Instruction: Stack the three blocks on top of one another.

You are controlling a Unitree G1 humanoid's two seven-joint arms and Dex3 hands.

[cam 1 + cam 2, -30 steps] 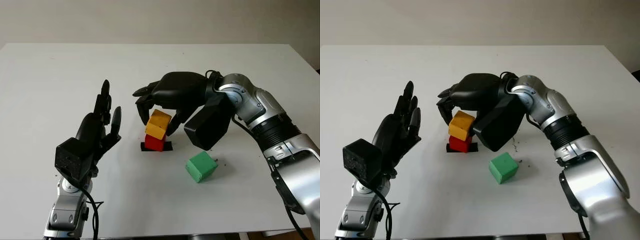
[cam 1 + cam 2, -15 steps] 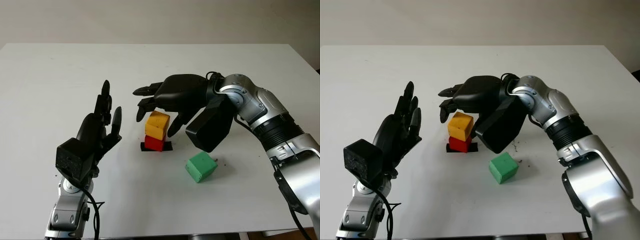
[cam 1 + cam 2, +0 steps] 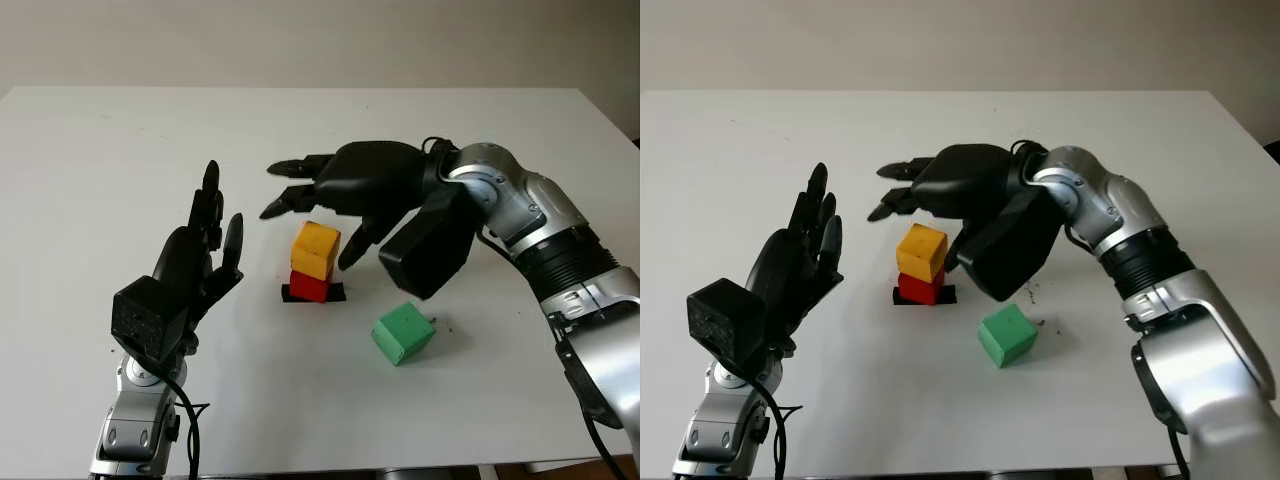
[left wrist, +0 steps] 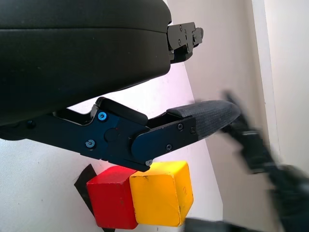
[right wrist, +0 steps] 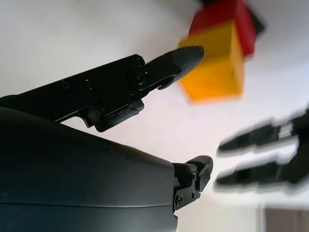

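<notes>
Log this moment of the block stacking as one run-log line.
stack: yellow block on red block | green block: loose on table | right hand: open, above stack | left hand: open, left of stack

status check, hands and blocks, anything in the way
Right hand open above the stack, left hand open beside it. Yellow block sits on red block. Green block on table, path unobstructed.

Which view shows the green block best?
The left eye view: the green block sits whole and unobstructed on the table, right of the yellow block stacked on the red block. The right eye view shows it equally whole. The wrist views frame the stack.
</notes>
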